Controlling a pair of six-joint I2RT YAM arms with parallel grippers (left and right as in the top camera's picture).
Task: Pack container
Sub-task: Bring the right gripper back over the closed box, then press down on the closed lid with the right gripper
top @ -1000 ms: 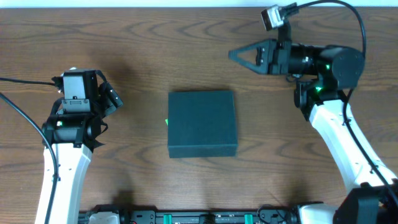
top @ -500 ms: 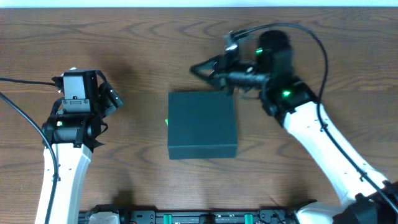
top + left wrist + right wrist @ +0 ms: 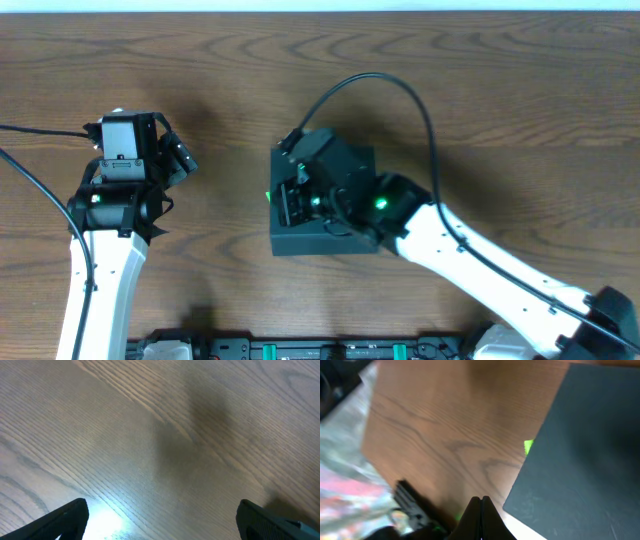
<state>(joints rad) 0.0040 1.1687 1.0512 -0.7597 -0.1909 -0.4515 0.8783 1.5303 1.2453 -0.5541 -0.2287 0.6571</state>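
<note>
The container [image 3: 590,435] lies lid-down-flat at the centre of the table [image 3: 200,60], a green tab [image 3: 528,446] at its left edge. The right gripper [image 3: 481,504], fingers pressed together and empty, hangs above it, hiding most of the lid. The left gripper [image 3: 161,515], spread wide, stands well to its left.
</note>
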